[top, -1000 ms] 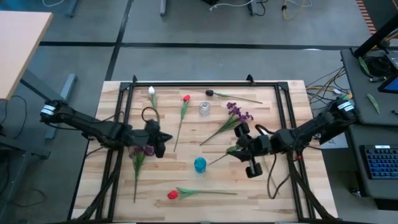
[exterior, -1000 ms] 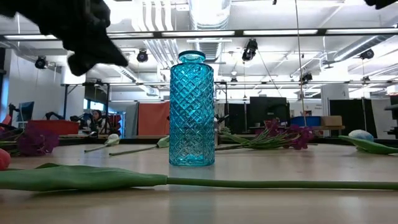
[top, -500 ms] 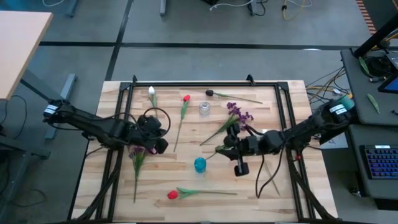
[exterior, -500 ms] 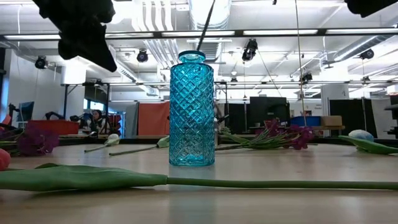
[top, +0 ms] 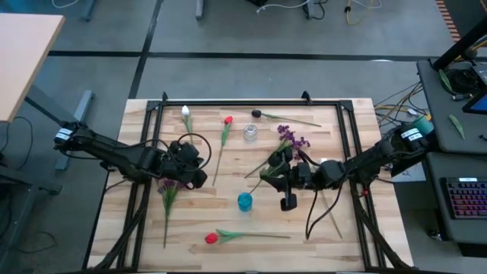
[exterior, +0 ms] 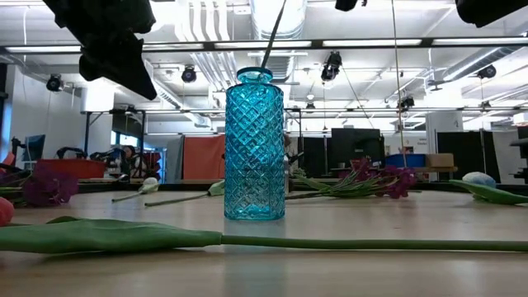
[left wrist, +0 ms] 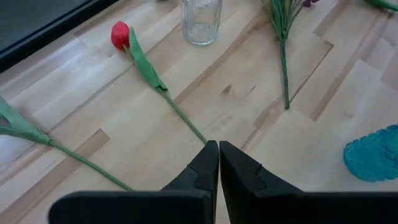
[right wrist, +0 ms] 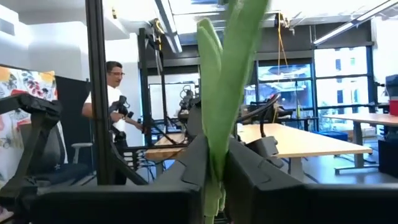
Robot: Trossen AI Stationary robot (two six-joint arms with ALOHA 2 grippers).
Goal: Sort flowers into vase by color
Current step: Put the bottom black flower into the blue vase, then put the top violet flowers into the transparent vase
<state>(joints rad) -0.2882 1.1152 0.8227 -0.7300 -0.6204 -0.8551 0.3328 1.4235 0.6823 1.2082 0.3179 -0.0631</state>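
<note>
Eight flowers show from above: two red tulips (top: 227,120), two purple clusters (top: 293,140), two white buds (top: 185,111), one near-black bloom (top: 256,114), and one green stem (right wrist: 222,93) pinched in the right gripper (top: 271,169), slanting down into the blue vase (top: 244,201). A clear vase (top: 249,133) stands farther back on the wooden table (top: 346,236); a person stands in the room behind. The left gripper (left wrist: 218,163), fingers pressed together and empty, hovers above the left purple cluster.
</note>
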